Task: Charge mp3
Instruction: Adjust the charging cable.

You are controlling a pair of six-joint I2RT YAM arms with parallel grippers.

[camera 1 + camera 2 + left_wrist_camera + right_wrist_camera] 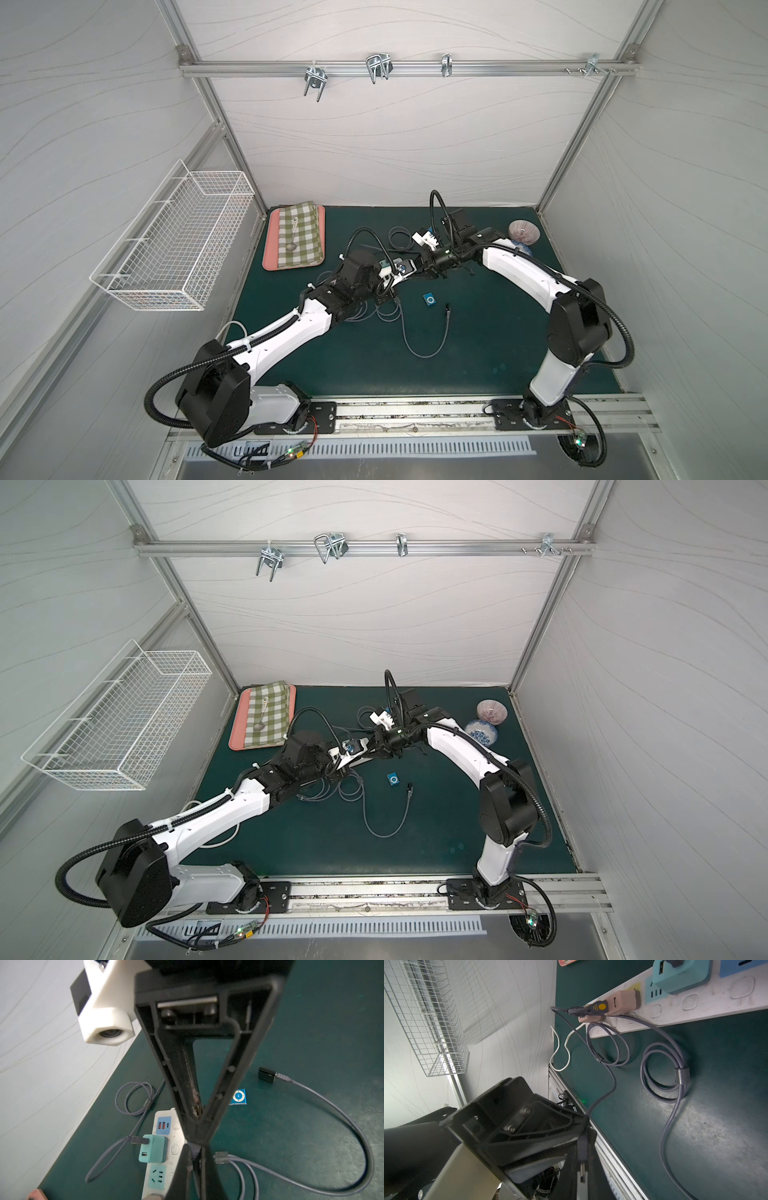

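A small blue mp3 player [429, 299] is lying loose mid-frame on the green desk [478, 353], looking light, rigid and slick; its side edges probably suit gripping. The right tool [581, 1167] is pinching shut on a grey cable plug [582, 1145]; the left tool [196, 1167] is nearly closed, grip unclear.

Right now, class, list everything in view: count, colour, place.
dark green mat: one, green, floor
small blue square mp3 player: one, blue, centre
long white power strip: one, white, near player
grey charging cables: at least three, grey, beside strip
boxy plug adapters: two or more, teal, pink, on strip
flat pink tray: one, pink, far left
green checked cloth: one, green, on tray
metal spoon: one, silver, on cloth
patterned bowls: two, pink, blue-white, far right
white wire basket: one, white, left wall
metal hooks: four, silver, back rail
left pincer: black, at grey cable plug
right pincer: black, shut on plug
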